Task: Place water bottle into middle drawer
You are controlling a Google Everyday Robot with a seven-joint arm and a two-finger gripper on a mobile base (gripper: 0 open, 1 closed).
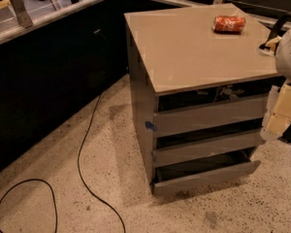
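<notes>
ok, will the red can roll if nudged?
Likely rolls: the red can lies on its side on the flat cabinet top. Seems dented, so maybe light. The pincer sits at the top's right edge, apart from it.

A red can (229, 24) lies far right on the cabinet top (194, 47). A black cable (79, 155) lies on the floor (43, 149) at left. The gripper (274, 34) is at the top's right edge.

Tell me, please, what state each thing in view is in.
Can: lying on its side on the cabinet top.
Top drawer: ajar.
Middle drawer: ajar.
Bottom drawer: pulled out furthest.
Cable: loose on the floor, looped.
Gripper: at the right edge, over the cabinet top's right corner.
</notes>
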